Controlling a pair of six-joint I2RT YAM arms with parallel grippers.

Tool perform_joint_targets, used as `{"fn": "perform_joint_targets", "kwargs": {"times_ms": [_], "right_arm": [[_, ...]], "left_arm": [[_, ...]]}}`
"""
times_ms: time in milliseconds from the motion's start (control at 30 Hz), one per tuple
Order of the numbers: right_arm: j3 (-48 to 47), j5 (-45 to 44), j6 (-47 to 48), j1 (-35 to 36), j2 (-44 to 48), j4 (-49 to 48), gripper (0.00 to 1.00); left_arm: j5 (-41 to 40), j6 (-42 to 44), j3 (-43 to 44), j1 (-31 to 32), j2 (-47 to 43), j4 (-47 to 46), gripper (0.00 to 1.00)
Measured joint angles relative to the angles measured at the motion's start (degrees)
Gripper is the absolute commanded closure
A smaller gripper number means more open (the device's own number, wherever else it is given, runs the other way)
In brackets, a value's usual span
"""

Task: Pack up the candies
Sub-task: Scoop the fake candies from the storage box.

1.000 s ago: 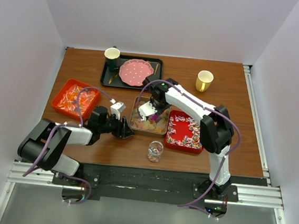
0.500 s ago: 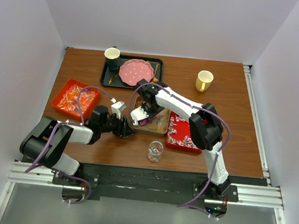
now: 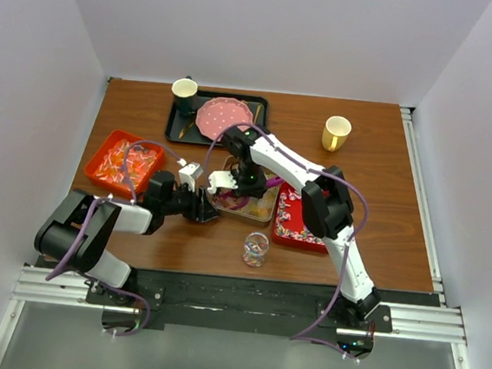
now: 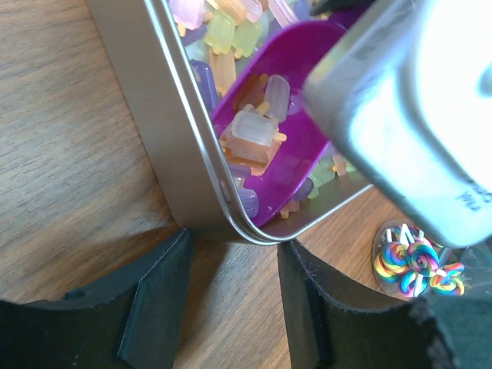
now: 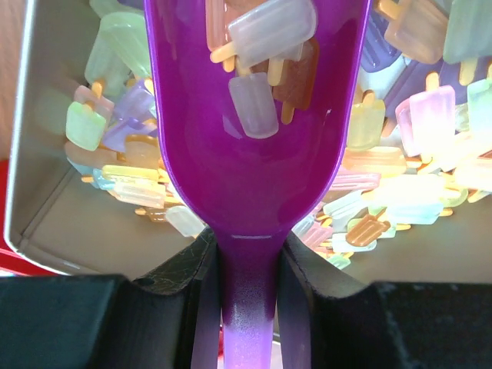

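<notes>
Pastel lolly-shaped gummies [image 5: 415, 123] lie heaped in a metal tray [image 4: 161, 131] mid-counter [image 3: 383, 206]. A few sit in the bowl of a purple scoop [image 5: 254, 169] just above the heap. The right end effector [image 5: 247, 292] is clamped on the scoop's handle. The left end effector [image 4: 234, 307] rests low with its jaws apart, the tray's corner just ahead of the gap and seemingly not pinched.

The scoop should probably lift level over the tray wall, then tip slowly into the small glass [image 3: 245, 247] near the tray's front, which holds swirled sweets. Its narrow mouth invites spills. A red tray [image 3: 98, 155] of orange sweets and another [image 3: 297, 242] of swirled ones flank the metal tray. The left arm lies close to the path.
</notes>
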State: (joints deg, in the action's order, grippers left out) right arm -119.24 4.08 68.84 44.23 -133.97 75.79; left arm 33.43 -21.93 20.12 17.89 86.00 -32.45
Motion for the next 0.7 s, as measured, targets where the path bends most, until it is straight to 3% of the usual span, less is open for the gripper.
{"fn": "perform_joint_targets", "kwargs": {"times_ms": [300,700], "right_arm": [[9.79,5.2,-5.29,-1.07,6.29,-7.56,1.0],[16.0,14.51,-6.69,-3.56,12.07,-15.47,1.0]], "left_arm": [[1.49,0.48,0.94,-1.7,-0.02,2.38,0.47],[5.2,5.68,6.21,-7.98,-3.5,19.02,0.41]]}}
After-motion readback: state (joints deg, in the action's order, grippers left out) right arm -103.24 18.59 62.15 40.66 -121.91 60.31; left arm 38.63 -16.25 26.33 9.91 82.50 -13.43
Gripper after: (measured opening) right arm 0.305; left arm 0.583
